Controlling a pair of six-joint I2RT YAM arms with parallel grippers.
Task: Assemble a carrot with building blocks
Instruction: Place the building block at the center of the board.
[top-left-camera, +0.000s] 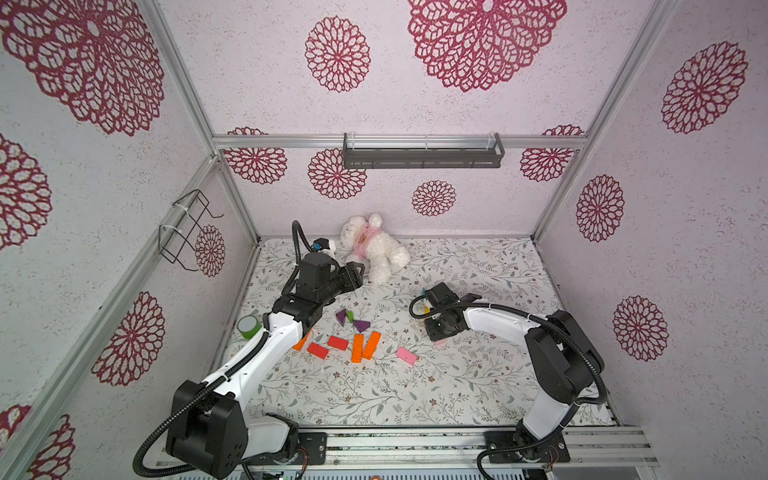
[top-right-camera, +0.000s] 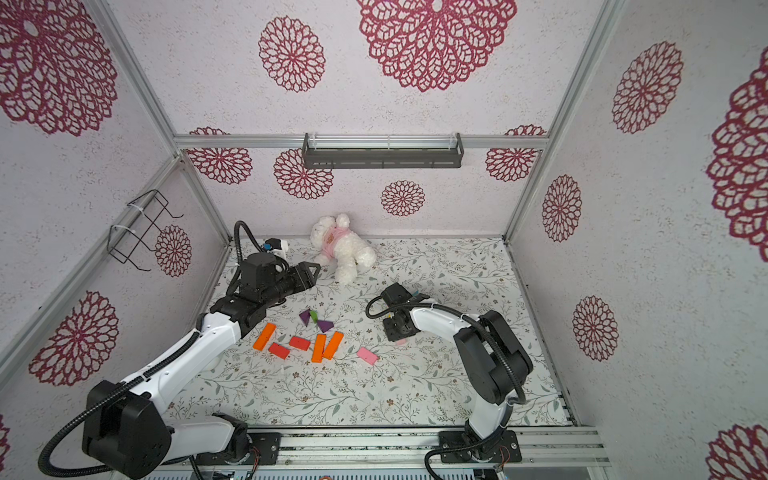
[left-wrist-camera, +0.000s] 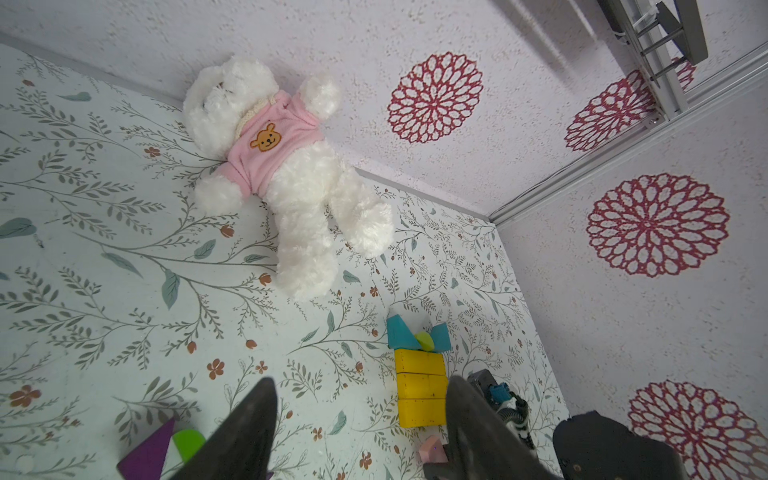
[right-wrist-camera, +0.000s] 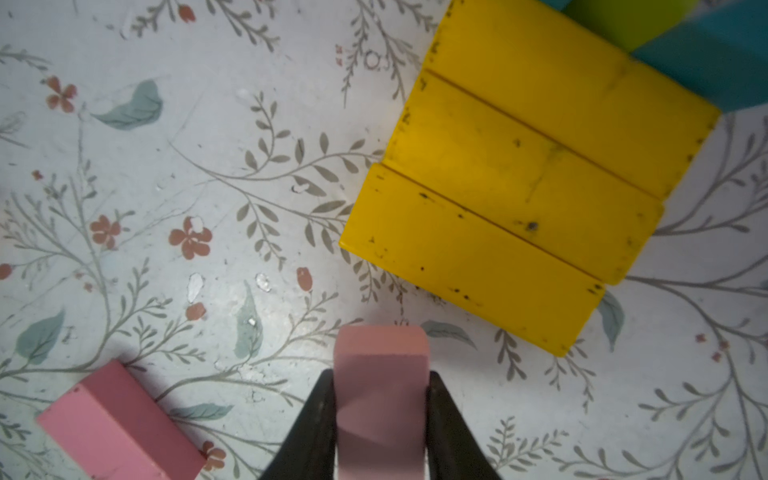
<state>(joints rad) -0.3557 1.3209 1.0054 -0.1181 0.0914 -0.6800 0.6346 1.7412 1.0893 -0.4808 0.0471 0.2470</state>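
Right wrist view showed the right gripper (right-wrist-camera: 381, 374) with its fingers clamped on a pink block (right-wrist-camera: 381, 353), which lay flat close to the flowered table (right-wrist-camera: 166, 187). A second pink block (right-wrist-camera: 120, 424) lay flat nearby. Three yellow bars (right-wrist-camera: 528, 166) lay side by side, touching, with a teal triangle (right-wrist-camera: 727, 62) and a lime-green cylinder (right-wrist-camera: 623, 16) at one end of them. The left gripper (left-wrist-camera: 360, 380) hung near the plush bear (top-left-camera: 374, 245), its fingers apart and holding nothing. In both top views, orange bars (top-left-camera: 365, 345), red blocks (top-left-camera: 337, 343) and purple triangles (top-left-camera: 361, 325) lay loose between the arms. A round green object (top-left-camera: 249, 326) stood beside the left arm.
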